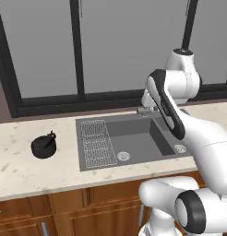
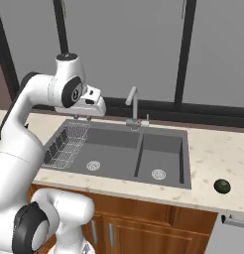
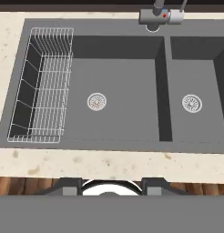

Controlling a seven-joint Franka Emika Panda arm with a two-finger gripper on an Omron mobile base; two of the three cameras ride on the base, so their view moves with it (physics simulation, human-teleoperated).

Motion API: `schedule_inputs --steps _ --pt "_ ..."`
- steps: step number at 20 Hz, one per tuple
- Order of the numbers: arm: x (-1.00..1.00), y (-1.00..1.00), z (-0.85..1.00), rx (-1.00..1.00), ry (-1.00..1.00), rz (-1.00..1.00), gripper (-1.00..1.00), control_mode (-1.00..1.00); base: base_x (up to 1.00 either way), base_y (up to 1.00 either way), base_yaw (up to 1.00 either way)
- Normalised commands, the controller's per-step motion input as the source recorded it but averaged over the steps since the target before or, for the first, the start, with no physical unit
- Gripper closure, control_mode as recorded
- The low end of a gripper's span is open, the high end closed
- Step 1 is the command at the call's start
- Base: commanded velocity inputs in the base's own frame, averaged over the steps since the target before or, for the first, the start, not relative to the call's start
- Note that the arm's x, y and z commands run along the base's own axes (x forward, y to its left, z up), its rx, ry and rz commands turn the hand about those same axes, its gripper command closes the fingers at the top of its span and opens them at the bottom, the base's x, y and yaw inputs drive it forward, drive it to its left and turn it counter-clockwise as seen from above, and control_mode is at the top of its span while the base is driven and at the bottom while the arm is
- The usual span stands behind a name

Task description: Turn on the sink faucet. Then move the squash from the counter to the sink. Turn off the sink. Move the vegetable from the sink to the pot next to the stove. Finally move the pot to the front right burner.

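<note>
the tap [image 2: 133, 105] stands at the back rim of the sink [image 2: 114, 149], upper middle of the right base frame; it looks stiff, slick metal, so i'd push its small side lever [image 2: 145, 119], not the spout. the squash [image 2: 222, 186], lower right on the desk [image 2: 213, 149], seems firm, round, apt to roll. gripper [image 2: 83, 118] hangs over the sink's left end; its jaws are wide open.

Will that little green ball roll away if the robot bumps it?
Probably. The squash looks round and smooth, so a nudge could send it rolling across the flat counter. It sits near the front edge, so it might even drop off. It looks firm, so squeezing likely won't squash it.
</note>
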Motion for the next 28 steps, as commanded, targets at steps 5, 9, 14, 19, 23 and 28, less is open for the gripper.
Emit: schedule_inputs --steps 5,9,14,19,23,28 --pt "0.01 0.00 0.00 0.00 -0.01 0.00 -1.00 1.00 -0.01 -0.17 0.00" --pt "0.00 0.00 0.00 0.00 0.00 0.00 -1.00 1.00 -0.02 -0.87 0.00" --pt "0.00 0.00 0.00 0.00 0.00 0.00 -1.00 1.00 0.00 -0.90 0.00" --pt "0.00 0.00 0.00 0.00 0.00 0.00 -1.00 1.00 0.09 -0.62 0.00" --pt "0.00 0.00 0.00 0.00 0.00 0.00 -1.00 1.00 0.35 -0.25 0.00" --pt "0.00 0.00 0.00 0.00 0.00 0.00 -1.00 1.00 0.39 0.00 0.00"
